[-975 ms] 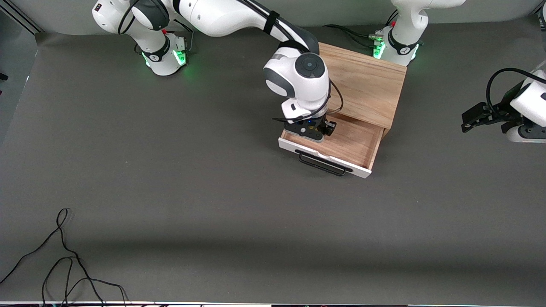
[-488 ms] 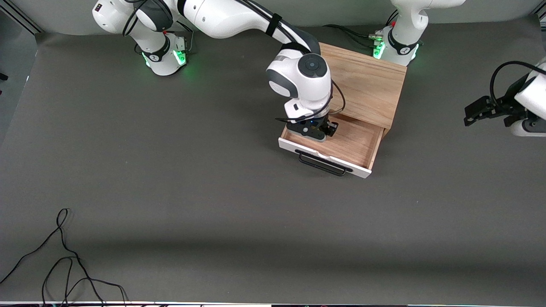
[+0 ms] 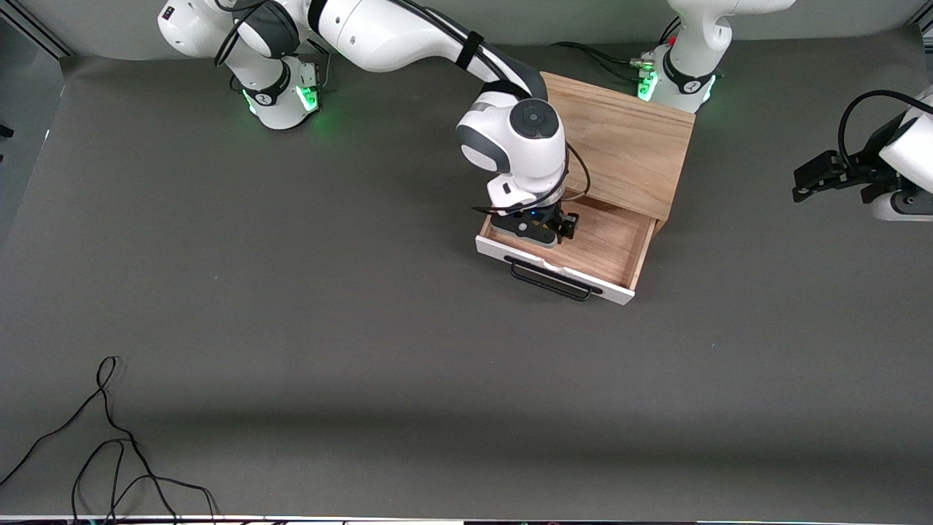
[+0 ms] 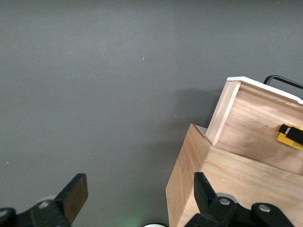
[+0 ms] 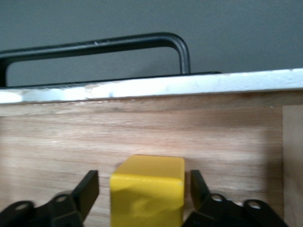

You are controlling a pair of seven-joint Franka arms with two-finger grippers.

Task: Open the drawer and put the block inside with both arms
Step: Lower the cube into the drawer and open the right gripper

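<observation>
The drawer [image 3: 601, 248] stands pulled out of the light oak cabinet [image 3: 627, 142], its white front and black handle [image 3: 550, 283] toward the front camera. My right gripper [image 3: 543, 232] is down inside the drawer at the right arm's end. In the right wrist view the yellow block [image 5: 147, 189] rests on the drawer floor between my right gripper's [image 5: 143, 182] open fingers, with a gap on each side. The block is hidden in the front view but shows in the left wrist view [image 4: 288, 138]. My left gripper [image 3: 805, 186] is open and empty over the table at the left arm's end, also shown in its wrist view [image 4: 139, 189].
A loose black cable [image 3: 109, 437] lies on the dark grey table near the front camera at the right arm's end. The two green-lit bases [image 3: 280, 95] [image 3: 678, 80] stand along the edge farthest from the front camera, the left arm's base just beside the cabinet.
My right gripper has shifted slightly toward the drawer's middle and lower into it. My left gripper has drifted a little upward in the front view, away from the drawer.
</observation>
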